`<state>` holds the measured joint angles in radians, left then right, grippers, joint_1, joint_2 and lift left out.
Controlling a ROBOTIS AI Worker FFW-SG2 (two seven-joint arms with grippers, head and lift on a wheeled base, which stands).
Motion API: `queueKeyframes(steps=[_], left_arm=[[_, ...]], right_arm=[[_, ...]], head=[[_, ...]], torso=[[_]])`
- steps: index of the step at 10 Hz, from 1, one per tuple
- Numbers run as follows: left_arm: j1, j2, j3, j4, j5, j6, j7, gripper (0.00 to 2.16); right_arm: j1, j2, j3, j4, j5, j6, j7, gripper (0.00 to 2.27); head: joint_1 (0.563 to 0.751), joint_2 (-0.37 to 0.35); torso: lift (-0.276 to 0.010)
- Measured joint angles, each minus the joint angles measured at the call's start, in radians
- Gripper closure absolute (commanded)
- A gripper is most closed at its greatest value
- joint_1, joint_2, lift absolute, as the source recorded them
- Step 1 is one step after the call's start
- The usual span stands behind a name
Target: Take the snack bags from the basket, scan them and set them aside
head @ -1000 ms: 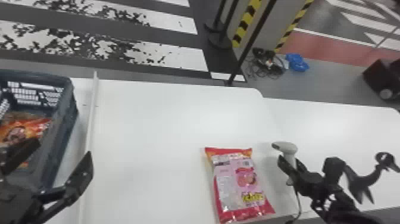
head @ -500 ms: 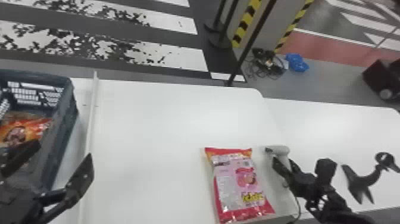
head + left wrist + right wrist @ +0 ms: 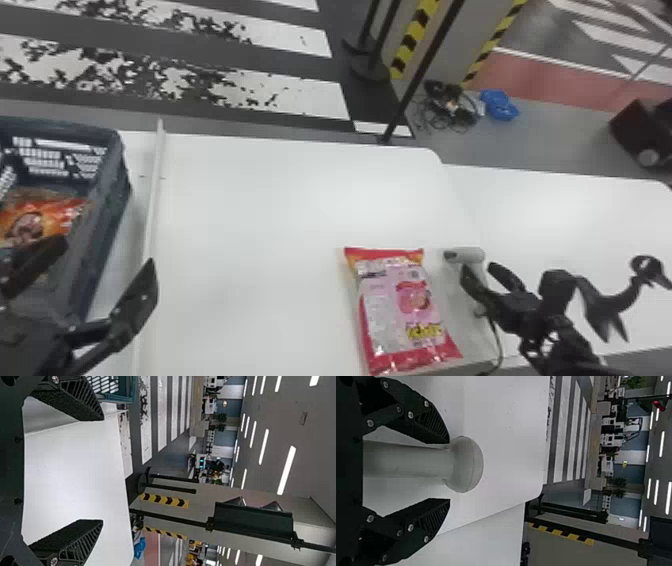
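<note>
Starting with the dark blue-grey plastic basket (image 3: 117, 170) at far left, we see an orange-and-red glossy snack bag (image 3: 50, 212) lying inside, low against the slatted walls. The basket runs out of view on the left, and our left gripper (image 3: 106, 252) hides part of its near end and of the bag. That gripper's fingers stand wide apart, one over the basket, the other out past its right wall.

Now to the right: the pink, red and yellow plastic snack bag (image 3: 405, 300) lies flat on the white tabletop (image 3: 250, 225), toward the near side. Just right of it we have the pale grey handheld scanner (image 3: 467, 255), its handle between the spread fingers of our right gripper (image 3: 478, 271). By the wrist view, there's a gap between one finger and the handle; the lower handle is hidden.

A thin white rail (image 3: 156, 190) runs near to far between basket and pink bag. Right of our right gripper sits a dark curved shape (image 3: 602, 300) we can't make out. Beyond the table, a slim black post (image 3: 422, 70) rises near tangled black cables (image 3: 445, 107) and a blue crumpled item (image 3: 500, 106).
</note>
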<state>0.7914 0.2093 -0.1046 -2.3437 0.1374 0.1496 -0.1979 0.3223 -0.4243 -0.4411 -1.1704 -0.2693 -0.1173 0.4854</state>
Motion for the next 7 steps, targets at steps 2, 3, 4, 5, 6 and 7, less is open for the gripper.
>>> queueKeyframes(steps=[2,3,4,5,6,7], left_arm=[[-0.002,-0.001,-0.004,0.002,-0.001,0.000,0.000,0.07],[-0.005,-0.002,-0.006,0.005,-0.002,0.000,0.001,0.07],[-0.009,-0.002,-0.008,0.008,-0.002,0.000,0.001,0.07],[-0.011,-0.002,-0.009,0.012,-0.002,0.000,0.002,0.07],[-0.015,-0.002,-0.009,0.018,-0.002,0.001,0.002,0.07],[-0.019,-0.001,-0.009,0.024,-0.002,0.003,0.001,0.07]], right_arm=[[0.115,0.039,-0.093,-0.243,-0.060,0.161,0.001,0.07],[0.164,0.054,-0.128,-0.361,-0.081,0.293,0.016,0.07],[0.196,0.064,-0.151,-0.454,-0.086,0.439,0.056,0.07],[0.207,0.066,-0.170,-0.511,-0.086,0.588,0.131,0.08],[0.201,0.058,-0.181,-0.544,-0.086,0.730,0.208,0.08],[0.176,0.030,-0.179,-0.561,-0.081,0.867,0.280,0.08]], head=[[0.695,-0.350],[0.695,-0.350],[0.695,-0.350],[0.695,-0.350],[0.695,-0.350],[0.695,-0.350]], torso=[[-0.075],[-0.075],[-0.075],[-0.075],[-0.075],[-0.075]])
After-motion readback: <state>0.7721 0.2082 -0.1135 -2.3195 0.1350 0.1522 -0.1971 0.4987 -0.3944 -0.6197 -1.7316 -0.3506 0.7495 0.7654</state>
